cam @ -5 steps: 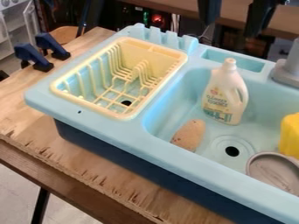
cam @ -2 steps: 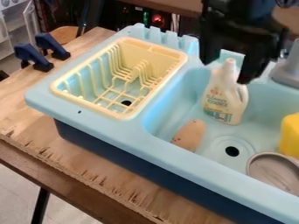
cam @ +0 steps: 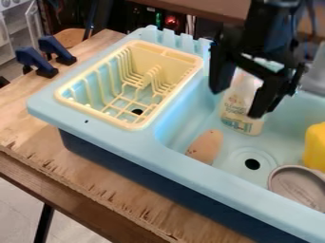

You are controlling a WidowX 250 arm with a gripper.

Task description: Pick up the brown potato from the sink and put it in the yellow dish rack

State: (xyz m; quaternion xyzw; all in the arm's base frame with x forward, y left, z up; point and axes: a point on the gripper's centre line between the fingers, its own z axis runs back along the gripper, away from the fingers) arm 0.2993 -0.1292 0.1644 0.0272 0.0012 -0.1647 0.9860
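Camera view: your black gripper [cam: 238, 102] hangs over the upper right of a light blue toy sink [cam: 160, 135], its two fingers spread wide apart. You have nothing clamped between them. The nearest thing is a cream-white bottle [cam: 243, 124] with a printed label, upright inside the basin [cam: 184, 118], towards its back. The gripper overlaps the bottle's top and right side, so its cap and handle are largely hidden from you; whether a finger touches it, you cannot tell.

Also in the basin, nearer you, lies an oblong, pinkish-tan object [cam: 206, 146] with small dark specks; the front rim hides its lower end. To its right is the round, dark drain hole [cam: 253, 164]. Farther right, a shallow, round grey dish [cam: 297, 186] lies tilted, cut off by the picture's right edge and partly by the rim. Behind it, a bright yellow object [cam: 315, 148] is also cut off, too much to name.

Left of the basin, a pale yellow dish rack [cam: 130, 126] sits in its own recess; through its bars you can see a dark hole [cam: 137, 111]. At far right, a grey faucet [cam: 313, 78] is partly cut off. Two navy clamps stand on the wooden table [cam: 19, 107], upper left.
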